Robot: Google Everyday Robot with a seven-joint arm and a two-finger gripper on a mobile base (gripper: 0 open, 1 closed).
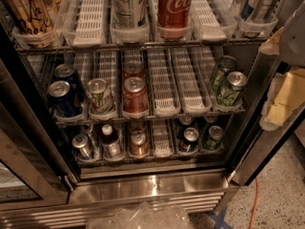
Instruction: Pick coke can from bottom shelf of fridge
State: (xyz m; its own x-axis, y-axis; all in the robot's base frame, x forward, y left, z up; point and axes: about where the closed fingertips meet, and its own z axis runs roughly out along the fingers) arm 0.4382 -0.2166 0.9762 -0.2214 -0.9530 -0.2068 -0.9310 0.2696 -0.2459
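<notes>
Closest to you, the gripper (pixel 281 97) shows as a pale cream-and-grey shape at the right edge of the view. It is outside the fridge (pixel 152 187) and level with the middle of the three shelves in view, and it is wide open. At the bottom edge a crumpled clear plastic mass (pixel 138 217) lies in front of the fridge's shiny steel base, and an orange cable (pixel 256 199) runs over the speckled floor (pixel 281 185) to the right. On the lowest shelf you see, left to right, a silver can (pixel 82 146), a dark bottle (pixel 110 143) with a white cap, a dull copper-brown can (pixel 138 144), a dark can (pixel 189 138) and a green can (pixel 212 136). Your coke can (pixel 135 97) stands upright one shelf higher, at the front of the lane directly above the copper-brown can. It is red with a silver lid, and a second red can (pixel 133 70) stands just behind it. A white-and-green can (pixel 100 95) stands just to its left. Farther up, the top shelf carries a taller red can (pixel 174 6) with white script.
</notes>
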